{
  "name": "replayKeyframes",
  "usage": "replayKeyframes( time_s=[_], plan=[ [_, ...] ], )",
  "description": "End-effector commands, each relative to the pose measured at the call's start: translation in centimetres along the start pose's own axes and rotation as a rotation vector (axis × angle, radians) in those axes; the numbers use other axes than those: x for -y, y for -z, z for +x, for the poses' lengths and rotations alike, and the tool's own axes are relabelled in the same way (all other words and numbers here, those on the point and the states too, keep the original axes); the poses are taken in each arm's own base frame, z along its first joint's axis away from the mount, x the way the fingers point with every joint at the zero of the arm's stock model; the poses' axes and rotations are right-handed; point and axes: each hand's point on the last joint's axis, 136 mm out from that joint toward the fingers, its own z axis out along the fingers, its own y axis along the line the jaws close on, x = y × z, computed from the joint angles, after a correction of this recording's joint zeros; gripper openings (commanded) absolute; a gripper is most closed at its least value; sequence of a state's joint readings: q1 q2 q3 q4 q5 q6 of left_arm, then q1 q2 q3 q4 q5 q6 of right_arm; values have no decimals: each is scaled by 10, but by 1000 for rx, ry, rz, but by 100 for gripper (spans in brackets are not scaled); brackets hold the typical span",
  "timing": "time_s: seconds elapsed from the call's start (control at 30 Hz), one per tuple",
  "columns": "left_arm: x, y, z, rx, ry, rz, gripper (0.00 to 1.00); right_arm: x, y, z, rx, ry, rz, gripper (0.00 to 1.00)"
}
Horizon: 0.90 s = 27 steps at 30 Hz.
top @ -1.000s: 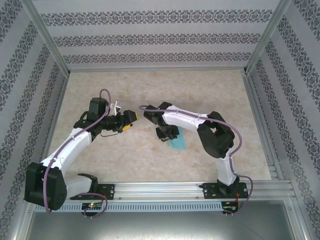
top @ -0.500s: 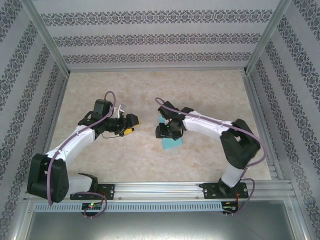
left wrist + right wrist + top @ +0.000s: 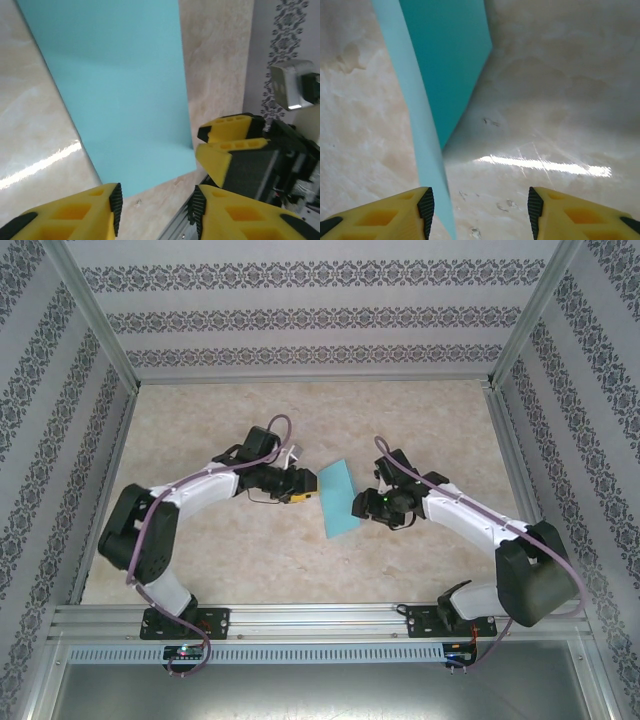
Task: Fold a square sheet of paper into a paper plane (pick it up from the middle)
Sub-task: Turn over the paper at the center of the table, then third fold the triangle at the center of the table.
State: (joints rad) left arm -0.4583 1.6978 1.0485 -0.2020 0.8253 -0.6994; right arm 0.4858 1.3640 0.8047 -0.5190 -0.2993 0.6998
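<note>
A turquoise sheet of paper (image 3: 338,498), folded to a long panel, lies on the marble table between both grippers. My left gripper (image 3: 308,490) is at its left edge, open. In the left wrist view the paper (image 3: 115,90) spreads ahead of the left gripper (image 3: 156,210), whose jaws hold nothing, and the right arm's yellow fingers (image 3: 225,155) show beyond the paper's corner. My right gripper (image 3: 360,506) is at the paper's right edge, open. In the right wrist view a raised fold of paper (image 3: 427,145) runs down beside the right gripper's (image 3: 480,210) left finger, ungripped. A paper plane is out of view.
The marble tabletop (image 3: 250,560) is boxed in by patterned walls (image 3: 320,320) and aluminium posts (image 3: 515,335). A metal rail (image 3: 320,618) runs along the near edge where both arm bases are bolted. A dark camera housing (image 3: 295,90) sits on the right wrist.
My right gripper let go of the paper, opened and drew back to its right side. My left gripper swung right to the paper's left edge and narrowed. The paper now lies uncovered.
</note>
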Motion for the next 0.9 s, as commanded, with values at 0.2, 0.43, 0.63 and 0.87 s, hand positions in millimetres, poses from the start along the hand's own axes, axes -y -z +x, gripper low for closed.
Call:
replayKeyframes(
  time_s=[0.2,0.43,0.63,0.87],
  plan=[
    [-1,-47,-17,-68,-81,-29,35,-17,-5,5,-27,-5,-176,45],
    [-15,-68,-18,-121,-91,-79,31,-18,-12,10,-45,-24,-203,23],
    [-25,-86,-13,-174,-98,-109,29,-17,-14,12,-59,-33,-206,11],
    [-37,-99,-5,-230,-107,-162,29,-17,-19,11,-79,-47,-201,4]
  ],
)
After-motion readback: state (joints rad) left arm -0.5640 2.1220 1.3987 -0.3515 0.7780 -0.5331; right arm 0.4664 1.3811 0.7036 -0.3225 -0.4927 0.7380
